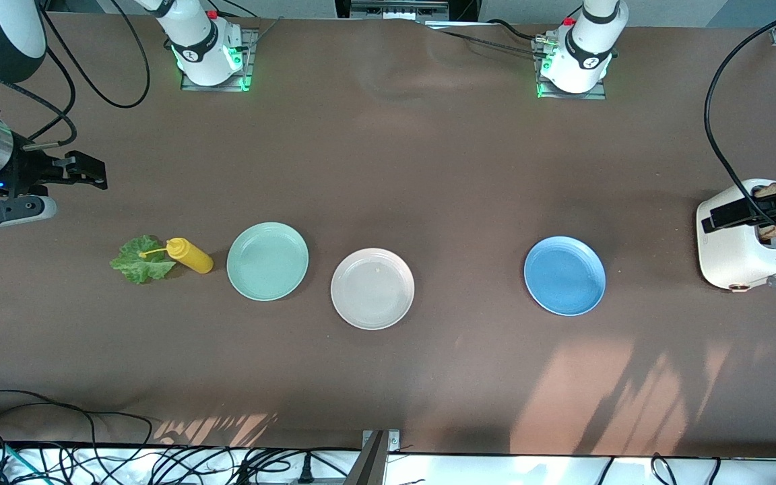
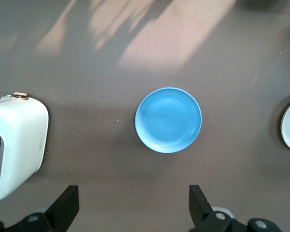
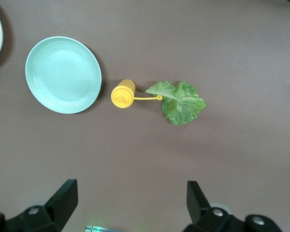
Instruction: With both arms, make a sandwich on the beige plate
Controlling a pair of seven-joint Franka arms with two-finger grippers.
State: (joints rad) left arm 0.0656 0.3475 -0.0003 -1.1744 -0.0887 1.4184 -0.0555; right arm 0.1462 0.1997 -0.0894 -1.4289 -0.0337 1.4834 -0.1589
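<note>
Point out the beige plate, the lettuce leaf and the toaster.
Round pale beige plate [image 1: 372,288]: front view, the middle of its bare flat centre.
Ruffled green lettuce leaf [image 3: 181,102]: right wrist view, the middle of the leaf.
White toaster [image 1: 738,252]: front view, its side wall.

The left gripper [image 1: 738,214] partly hides the bread [image 1: 767,191] in the toaster [image 1: 741,259].
</note>
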